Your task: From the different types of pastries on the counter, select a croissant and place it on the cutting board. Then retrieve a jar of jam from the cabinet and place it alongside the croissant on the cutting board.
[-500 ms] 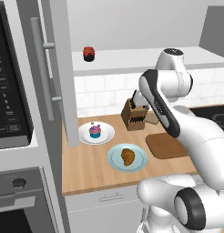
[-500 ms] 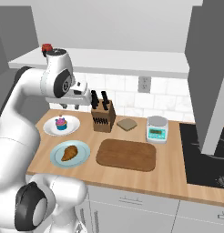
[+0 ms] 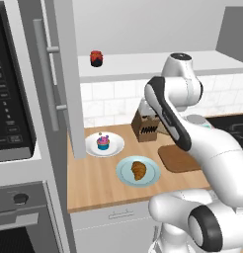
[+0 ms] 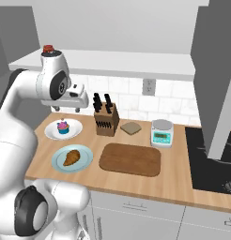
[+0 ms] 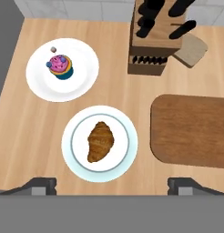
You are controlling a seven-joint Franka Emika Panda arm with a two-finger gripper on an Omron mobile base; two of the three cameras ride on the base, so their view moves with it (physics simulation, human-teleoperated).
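On the surface (image 4: 178, 176), the croissant (image 5: 100, 141) lies on a plate (image 5: 73, 157) near the front edge. Behind it and a little left, the cupcake (image 5: 60, 66) stands on its own plate (image 5: 82, 57). The cutting board (image 4: 130, 159) lies just right of the croissant's plate, apart from it. The knife block (image 4: 106, 121) stands behind the board, between the cupcake plate and a scale (image 4: 161, 132). The jar (image 3: 96, 58) sits on the cabinet shelf (image 3: 143, 64) above.

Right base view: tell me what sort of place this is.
A rendered home kitchen, judging by the butcher-block counter, the knife block, the kitchen scale and the dark cooktop at the right.
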